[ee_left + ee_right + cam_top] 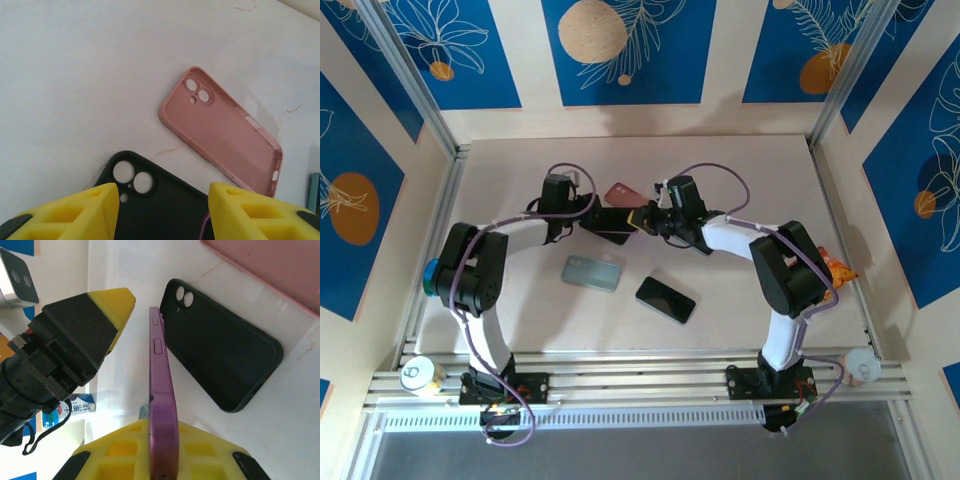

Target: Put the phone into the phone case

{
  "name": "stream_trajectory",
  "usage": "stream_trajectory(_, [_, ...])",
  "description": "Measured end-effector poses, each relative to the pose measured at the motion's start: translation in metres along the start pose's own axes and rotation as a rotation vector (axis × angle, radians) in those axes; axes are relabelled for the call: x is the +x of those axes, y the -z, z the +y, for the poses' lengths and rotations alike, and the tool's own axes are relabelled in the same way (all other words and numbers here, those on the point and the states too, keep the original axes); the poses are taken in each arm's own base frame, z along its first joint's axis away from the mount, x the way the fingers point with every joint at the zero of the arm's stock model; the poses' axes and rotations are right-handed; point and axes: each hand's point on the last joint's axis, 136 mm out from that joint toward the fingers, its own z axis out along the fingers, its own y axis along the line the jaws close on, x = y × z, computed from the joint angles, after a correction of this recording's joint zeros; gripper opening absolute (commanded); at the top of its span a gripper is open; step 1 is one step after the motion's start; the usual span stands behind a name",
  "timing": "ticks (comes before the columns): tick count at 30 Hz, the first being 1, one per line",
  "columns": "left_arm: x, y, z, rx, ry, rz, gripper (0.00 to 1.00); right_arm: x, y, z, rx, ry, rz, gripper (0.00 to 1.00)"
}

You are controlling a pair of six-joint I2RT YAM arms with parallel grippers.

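My right gripper (162, 429) is shut on a purple phone (160, 370), held on edge with its side buttons showing. Just to its right a black phone case (220, 355) lies flat on the table with its hollow side up. My left gripper (162, 192) hangs open over the camera end of that black case (165, 205), its yellow fingers (75, 210) spread across the case's width. One left finger (107, 305) shows left of the phone. A pink case (225, 135) lies just beyond. From above, both grippers (642, 218) meet over the black case (613, 224).
A grey-blue phone-shaped slab (592, 272) and a black phone (666, 299) lie nearer the arm bases. The pink case (623, 192) sits behind the grippers. A can (418, 375), a white cup (860, 367) and an orange packet (840, 268) stand at the table's sides.
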Motion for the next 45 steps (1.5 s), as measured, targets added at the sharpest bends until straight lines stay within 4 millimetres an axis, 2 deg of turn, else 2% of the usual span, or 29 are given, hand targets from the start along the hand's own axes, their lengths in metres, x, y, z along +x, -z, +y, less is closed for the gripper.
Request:
stream_trajectory(9, [0.013,-0.006,0.008,-0.010,0.005,0.018,0.53,-0.011,0.003,-0.018,0.029,-0.037,-0.016,0.00])
stream_trajectory(15, [0.026,-0.006,0.012,-0.014,0.007,0.036,0.53,-0.004,0.004,-0.033,0.052,-0.057,-0.004,0.00])
stream_trajectory(20, [0.044,-0.006,0.013,-0.018,0.005,0.067,0.53,0.007,0.008,-0.048,0.068,-0.080,0.014,0.00])
stream_trajectory(27, [0.059,0.001,0.001,0.017,0.026,0.073,0.53,0.012,0.030,-0.059,0.071,-0.106,0.023,0.00])
stream_trajectory(32, [0.073,0.017,-0.015,0.057,0.050,0.100,0.53,0.009,0.054,-0.069,0.085,-0.123,0.028,0.00])
stream_trajectory(36, [0.064,0.038,-0.027,0.082,0.072,0.080,0.54,0.004,0.075,-0.078,0.094,-0.132,0.017,0.00])
stream_trajectory(40, [0.046,0.054,-0.038,0.104,0.059,0.039,0.55,-0.004,0.094,-0.074,0.087,-0.108,-0.007,0.00])
stream_trajectory(45, [0.032,0.049,-0.045,0.099,0.020,0.030,0.53,-0.003,0.093,-0.053,0.037,-0.048,0.007,0.00])
